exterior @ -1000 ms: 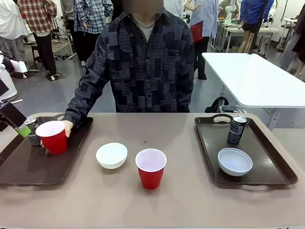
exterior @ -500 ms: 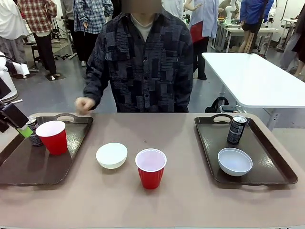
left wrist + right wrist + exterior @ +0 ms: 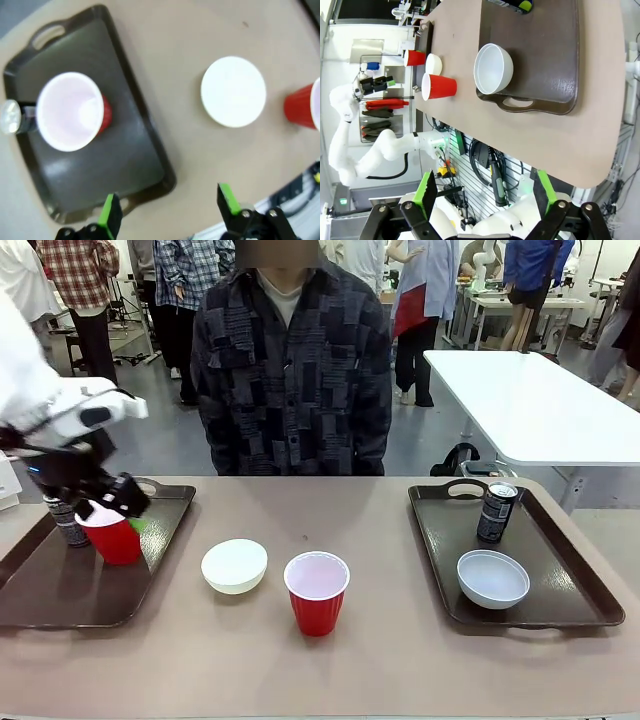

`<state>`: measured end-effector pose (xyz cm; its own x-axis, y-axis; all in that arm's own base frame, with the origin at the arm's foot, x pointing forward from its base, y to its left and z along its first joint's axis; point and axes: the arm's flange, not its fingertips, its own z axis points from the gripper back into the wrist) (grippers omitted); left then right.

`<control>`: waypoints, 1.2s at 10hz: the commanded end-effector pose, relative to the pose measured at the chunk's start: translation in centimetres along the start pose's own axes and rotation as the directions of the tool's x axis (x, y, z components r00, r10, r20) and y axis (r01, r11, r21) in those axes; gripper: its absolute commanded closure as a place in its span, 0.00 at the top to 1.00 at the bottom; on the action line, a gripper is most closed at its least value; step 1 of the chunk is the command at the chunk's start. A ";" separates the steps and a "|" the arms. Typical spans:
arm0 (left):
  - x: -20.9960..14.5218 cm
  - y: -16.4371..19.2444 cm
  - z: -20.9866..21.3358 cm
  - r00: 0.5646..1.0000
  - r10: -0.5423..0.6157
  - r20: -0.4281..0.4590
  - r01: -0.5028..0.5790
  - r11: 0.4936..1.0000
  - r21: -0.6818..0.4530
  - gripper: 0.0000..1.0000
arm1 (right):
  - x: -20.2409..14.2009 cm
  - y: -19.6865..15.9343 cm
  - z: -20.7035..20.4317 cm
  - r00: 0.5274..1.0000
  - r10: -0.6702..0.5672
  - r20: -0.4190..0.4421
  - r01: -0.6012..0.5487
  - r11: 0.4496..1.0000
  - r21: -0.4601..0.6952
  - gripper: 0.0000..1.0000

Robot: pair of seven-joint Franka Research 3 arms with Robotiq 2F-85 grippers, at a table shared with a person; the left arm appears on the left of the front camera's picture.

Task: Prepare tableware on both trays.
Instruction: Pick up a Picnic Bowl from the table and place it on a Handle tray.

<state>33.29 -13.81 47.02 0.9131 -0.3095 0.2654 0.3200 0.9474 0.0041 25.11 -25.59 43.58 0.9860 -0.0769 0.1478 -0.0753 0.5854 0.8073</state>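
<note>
On the left tray (image 3: 60, 585) stand a red cup (image 3: 113, 540) and a black can (image 3: 66, 522). My left gripper (image 3: 118, 505) hovers open just above that cup, nothing between its fingers. From the left wrist view the cup (image 3: 70, 111), the can (image 3: 10, 117) and the tray (image 3: 125, 145) lie below the open left gripper (image 3: 169, 207). A white bowl (image 3: 234, 565) and a second red cup (image 3: 317, 592) stand on the bare tabletop. The right tray (image 3: 570, 580) holds a can (image 3: 496, 511) and a bowl (image 3: 493, 578). My right gripper (image 3: 483, 190) is open, well off the table beyond the right tray (image 3: 545, 50).
A person (image 3: 290, 370) stands at the far side of the table, with no hand over it. A white table (image 3: 540, 400) stands behind at the right. Tan tabletop (image 3: 400, 640) lies bare between the trays' far halves.
The person's hand has let go of the red cup on the left tray and pulled back. My left arm has swung in from the left edge to above that cup.
</note>
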 end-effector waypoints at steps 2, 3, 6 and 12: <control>-1.1 -4.6 -5.8 0.999 0.050 0.009 -0.051 0.998 0.038 1.00 | 0.0 -0.1 -0.1 1.000 0.000 0.009 -0.001 1.000 0.015 1.00; -0.5 -5.5 -7.0 0.998 0.053 0.026 -0.054 0.997 0.054 1.00 | 0.0 -0.1 -0.1 1.000 0.000 0.009 -0.001 1.000 0.015 1.00; 0.9 -6.2 -10.6 0.996 0.086 0.031 -0.086 0.996 0.028 1.00 | 0.0 -0.1 -0.1 1.000 0.000 0.009 -0.001 1.000 0.015 1.00; 2.8 -6.4 -11.2 0.997 0.073 -0.037 -0.074 0.996 -0.051 1.00 | 0.0 -0.1 -0.1 1.000 0.000 0.009 -0.001 1.000 0.015 1.00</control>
<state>35.84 -21.03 38.08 0.9292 -0.2683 0.2541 0.2835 0.9587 -0.0246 25.11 -25.58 43.58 0.9861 -0.0768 0.1474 -0.0751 0.5855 0.8072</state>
